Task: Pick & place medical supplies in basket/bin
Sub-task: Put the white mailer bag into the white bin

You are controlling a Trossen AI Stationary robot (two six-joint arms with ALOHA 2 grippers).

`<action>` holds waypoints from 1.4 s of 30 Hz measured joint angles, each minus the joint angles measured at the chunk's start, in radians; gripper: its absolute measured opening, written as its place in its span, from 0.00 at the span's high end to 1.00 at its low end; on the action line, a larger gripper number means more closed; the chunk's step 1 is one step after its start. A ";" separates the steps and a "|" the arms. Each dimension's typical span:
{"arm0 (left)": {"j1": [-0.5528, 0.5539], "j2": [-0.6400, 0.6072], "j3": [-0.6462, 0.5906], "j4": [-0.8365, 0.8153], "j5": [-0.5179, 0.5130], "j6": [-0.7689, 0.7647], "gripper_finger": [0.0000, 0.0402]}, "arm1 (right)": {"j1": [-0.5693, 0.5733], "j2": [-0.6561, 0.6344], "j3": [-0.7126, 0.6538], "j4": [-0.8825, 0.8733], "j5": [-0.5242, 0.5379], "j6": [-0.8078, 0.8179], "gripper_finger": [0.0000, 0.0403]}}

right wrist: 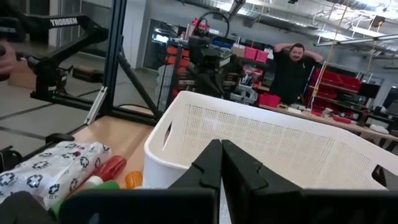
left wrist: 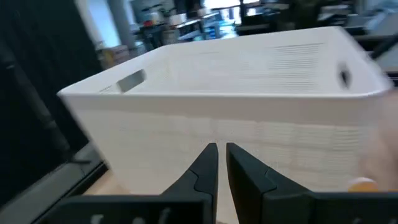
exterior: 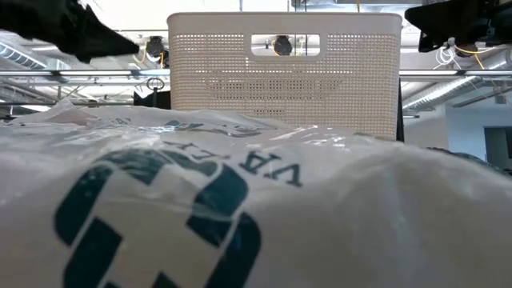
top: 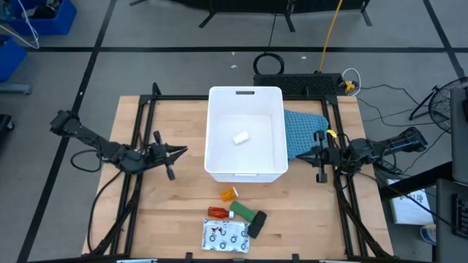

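The white bin (top: 219, 153) stands at the table's middle, with a small white roll (top: 240, 136) lying on its floor. Near the front edge lie an orange vial (top: 229, 193), a red tube (top: 216, 212), a green bar (top: 242, 211), a black oblong (top: 257, 224) and a flat white dark-printed packet (top: 225, 235). My left gripper (top: 180, 151) hovers left of the bin, shut and empty, pointing at its wall (left wrist: 249, 124). My right gripper (top: 300, 155) hovers right of the bin, shut and empty, over the blue-green mesh cloth (top: 306, 128). The packet (exterior: 240, 216) fills the low view's foreground.
Black frame rails (top: 139, 131) run along both table sides. The mesh cloth lies partly under the bin's right side. The right wrist view shows the packet (right wrist: 50, 168), the red tube (right wrist: 109, 167) and a person (right wrist: 292, 68) in the room beyond. Bare wood lies left of the supplies.
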 joint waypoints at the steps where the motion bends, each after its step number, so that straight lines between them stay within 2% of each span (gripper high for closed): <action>1: -0.019 0.019 0.013 0.002 0.002 0.022 0.92 | 0.000 0.000 0.000 0.000 0.000 0.000 1.00; 4: -0.096 0.110 0.068 0.000 -0.085 0.092 0.98 | 0.000 0.000 0.000 0.000 0.001 -0.002 1.00; 8: -0.199 0.295 0.209 -0.002 -0.201 0.140 0.98 | 0.000 0.000 0.000 0.000 0.001 -0.003 1.00; 14: -0.281 0.570 0.451 -0.031 -0.162 0.088 0.97 | 0.000 0.000 0.000 0.000 0.002 -0.010 1.00; 18: -0.297 0.744 0.622 -0.171 -0.167 -0.091 0.89 | 0.000 0.000 0.000 0.002 0.002 -0.022 1.00; 23: -0.278 0.946 0.845 -0.420 0.005 -0.316 0.73 | 0.000 0.000 0.000 0.034 0.002 -0.035 1.00; 28: -0.232 1.122 1.002 -0.611 0.223 -0.550 0.54 | 0.000 0.000 0.000 0.053 0.002 -0.043 1.00; 31: -0.202 1.204 1.039 -0.646 0.368 -0.587 0.46 | 0.000 0.004 0.000 0.052 0.002 -0.038 1.00; 33: -0.188 1.242 1.049 -0.643 0.428 -0.587 0.41 | 0.000 0.004 -0.005 0.052 0.000 -0.038 1.00; 37: -0.166 1.285 1.054 -0.641 0.486 -0.599 0.36 | 0.000 0.005 -0.031 0.086 0.001 -0.040 1.00; 42: -0.142 1.312 1.054 -0.648 0.565 -0.614 0.33 | 0.000 0.005 -0.086 0.236 0.000 -0.069 1.00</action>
